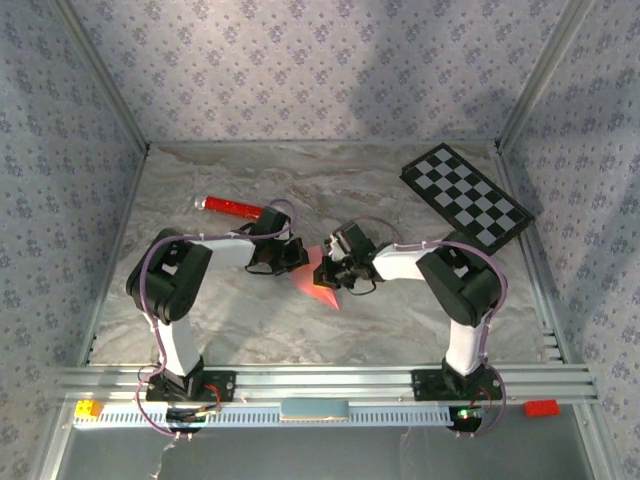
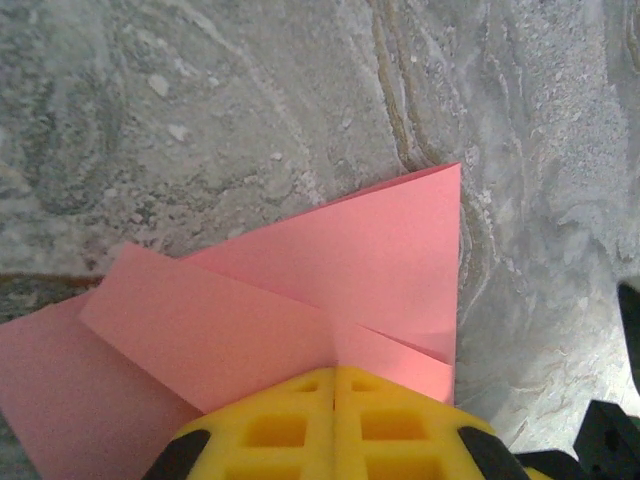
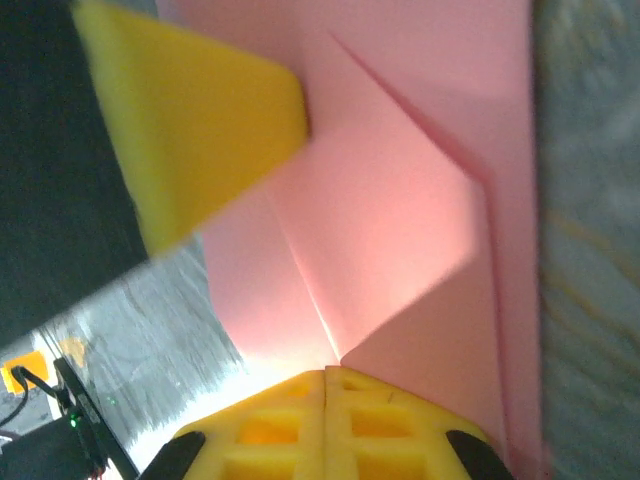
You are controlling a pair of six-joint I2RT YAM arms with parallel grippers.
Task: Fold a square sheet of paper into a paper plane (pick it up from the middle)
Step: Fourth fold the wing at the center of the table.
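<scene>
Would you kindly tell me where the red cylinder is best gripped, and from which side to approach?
Take the red cylinder across its middle, coming down from above and closing across its narrow width. It lies on its side on the table, long axis running roughly left to right in the top view, so its long flanks are open, while the small ends would likely offer little hold.

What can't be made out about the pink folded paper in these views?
1. Top external: pink folded paper sheet partly under left gripper and right gripper; creases too small.
2. Left wrist: yellow fingers hide the sheet's near edge; the frame cuts its left corner.
3. Right wrist: whether the shut fingers pinch the sheet; the table is blurred.
</scene>
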